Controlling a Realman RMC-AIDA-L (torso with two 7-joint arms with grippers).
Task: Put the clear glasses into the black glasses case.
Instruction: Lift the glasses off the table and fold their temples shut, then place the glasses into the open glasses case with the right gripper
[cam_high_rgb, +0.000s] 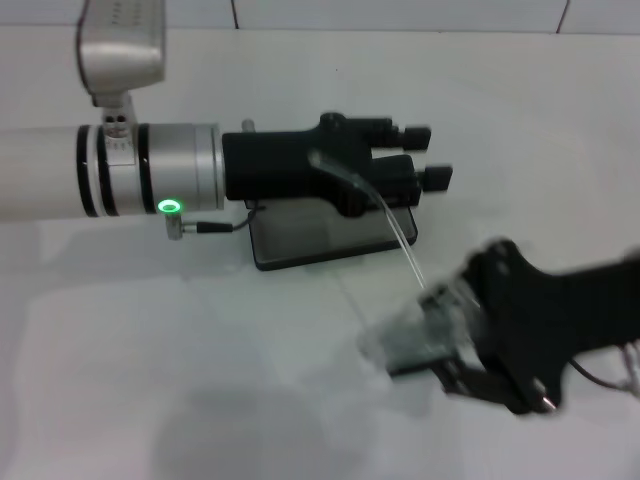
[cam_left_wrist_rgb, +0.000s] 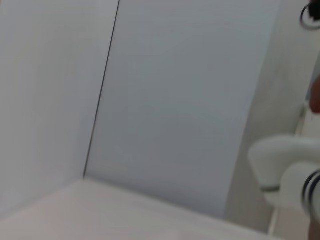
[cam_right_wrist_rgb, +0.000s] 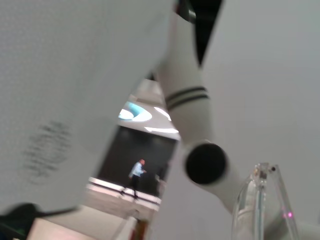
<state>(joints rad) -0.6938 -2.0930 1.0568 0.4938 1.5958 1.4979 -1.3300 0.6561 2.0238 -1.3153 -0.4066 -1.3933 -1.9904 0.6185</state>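
Note:
The black glasses case lies on the white table at the centre, its grey inside showing and its rear part hidden under my left arm. My left gripper reaches in from the left and hovers over the case's back edge, fingers apart with nothing between them. The clear glasses hang in front of the case's right front corner, with my right gripper shut on them. One clear temple arm sticks up across the case. In the right wrist view the clear glasses show as a transparent strip.
The white table stretches to the left and front of the case. A tiled wall bounds the far side. The left wrist view shows a wall, part of the white table and part of a white arm.

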